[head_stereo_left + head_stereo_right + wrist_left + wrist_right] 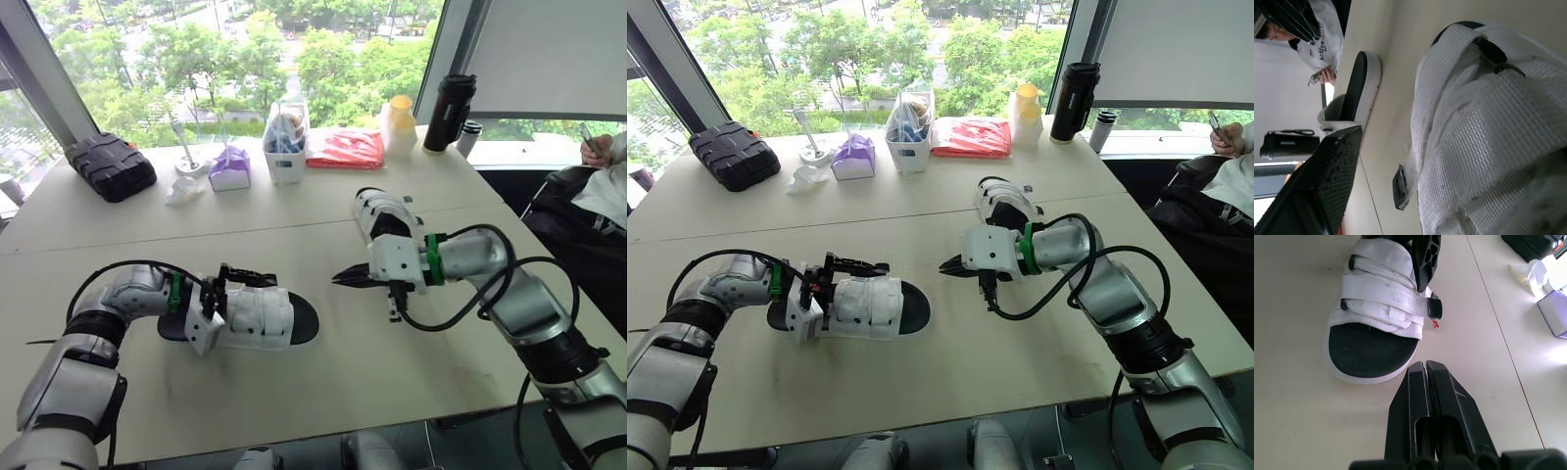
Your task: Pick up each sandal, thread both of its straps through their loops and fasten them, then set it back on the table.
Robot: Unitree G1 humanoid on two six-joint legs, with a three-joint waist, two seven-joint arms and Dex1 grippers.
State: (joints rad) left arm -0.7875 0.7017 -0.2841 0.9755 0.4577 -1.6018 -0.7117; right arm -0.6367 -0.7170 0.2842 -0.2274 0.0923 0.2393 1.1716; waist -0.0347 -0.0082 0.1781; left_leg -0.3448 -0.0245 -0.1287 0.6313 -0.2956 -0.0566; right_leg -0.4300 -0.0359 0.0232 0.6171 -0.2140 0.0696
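The left sandal (260, 318) has white straps in a fine ribbed weave, black loops, a black footbed and a white sole rim. The right sandal (384, 217), nearer the table's right edge, carries the same white and black. The table (323, 392) is plain cream, with a tiny red mark (1435, 323) by the left sandal's strap end. Along the far edge stand a black ridged case (110, 166) near the left corner, a purple box (229, 168), a red packet (345, 149), a pale bottle (399, 125) capped yellow and a black flask (449, 113). The right gripper (338, 278) is black-fingered.
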